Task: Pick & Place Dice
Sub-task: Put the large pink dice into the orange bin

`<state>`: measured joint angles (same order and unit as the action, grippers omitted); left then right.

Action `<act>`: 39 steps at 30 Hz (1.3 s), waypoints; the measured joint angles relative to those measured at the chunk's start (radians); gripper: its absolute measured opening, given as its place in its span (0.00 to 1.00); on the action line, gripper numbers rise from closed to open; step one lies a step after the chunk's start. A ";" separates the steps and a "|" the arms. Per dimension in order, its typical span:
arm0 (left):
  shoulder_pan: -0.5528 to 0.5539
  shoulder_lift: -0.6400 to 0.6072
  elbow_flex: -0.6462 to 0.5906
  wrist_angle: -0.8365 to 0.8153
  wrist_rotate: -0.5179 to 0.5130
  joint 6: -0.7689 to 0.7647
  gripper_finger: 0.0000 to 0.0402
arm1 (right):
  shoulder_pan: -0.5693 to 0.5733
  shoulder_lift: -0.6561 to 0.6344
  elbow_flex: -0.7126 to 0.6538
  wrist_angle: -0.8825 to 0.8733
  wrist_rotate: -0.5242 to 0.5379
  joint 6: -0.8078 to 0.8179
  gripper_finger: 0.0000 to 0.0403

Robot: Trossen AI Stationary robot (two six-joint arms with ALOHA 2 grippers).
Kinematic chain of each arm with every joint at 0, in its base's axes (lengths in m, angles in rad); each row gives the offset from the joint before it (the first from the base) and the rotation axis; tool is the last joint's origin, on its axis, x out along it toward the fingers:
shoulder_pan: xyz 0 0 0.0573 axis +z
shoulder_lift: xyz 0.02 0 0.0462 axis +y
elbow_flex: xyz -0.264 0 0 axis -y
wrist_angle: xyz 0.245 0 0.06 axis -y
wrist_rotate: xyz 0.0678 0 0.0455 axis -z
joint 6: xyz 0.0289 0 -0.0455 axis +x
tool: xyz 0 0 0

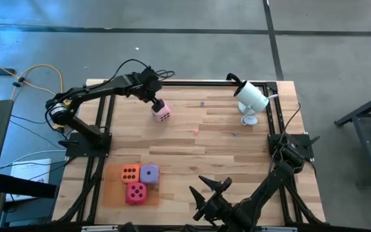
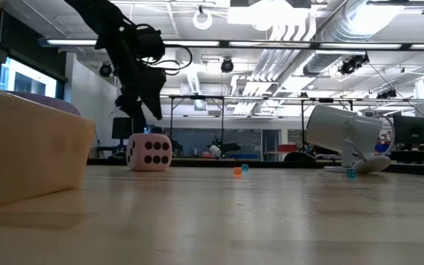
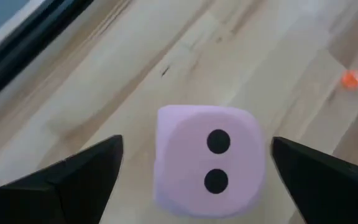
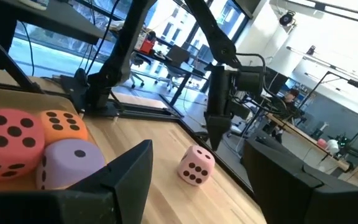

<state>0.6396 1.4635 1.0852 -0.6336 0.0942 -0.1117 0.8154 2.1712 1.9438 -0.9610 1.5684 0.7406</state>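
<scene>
4 dice are in play, and 3 of them already sit packed together on the flat orange tray (image 1: 111, 193) near my side of the table: the orange die (image 1: 130, 173), the purple die (image 1: 149, 173) and the magenta die (image 1: 136, 192). Only the light pink die (image 3: 205, 163) is left out, resting on the bare wood toward the far edge.

My left gripper (image 3: 194, 171) hangs just above it with its fingers spread wide, 1 on each side of the cube and neither touching it. I read this as the approach for the pick. To do it well I would lower straight down until the fingertips (image 3: 86, 171) flank the middle of the side faces, keep the cube centred between them, then close gently. It looks soft, so a hard squeeze could deform it or pop it sideways. Descending off-centre would nudge it along the wood.

My right gripper (image 4: 197, 186) waits raised at the near edge, part open and holding nothing. I would leave it there, clear of the path to the tray, where the free spot seems to be beside the magenta die.
</scene>
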 joint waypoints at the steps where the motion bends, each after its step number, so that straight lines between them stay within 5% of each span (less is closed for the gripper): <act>1: -0.005 0.000 0.000 -0.001 -0.001 -0.032 0.99 | 0.000 0.000 0.000 0.000 0.000 0.000 0.59; 12: -0.104 0.007 -0.004 -0.031 -0.066 -0.015 0.99 | 0.000 0.000 0.000 0.007 -0.055 0.023 0.59; 39: -0.089 0.076 -0.008 -0.032 -0.108 0.035 0.99 | -0.005 0.000 0.000 0.007 -0.060 0.049 0.59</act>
<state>0.5502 1.5394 1.0771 -0.6656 -0.0140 -0.0764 0.8104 2.1708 1.9438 -0.9543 1.5082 0.7898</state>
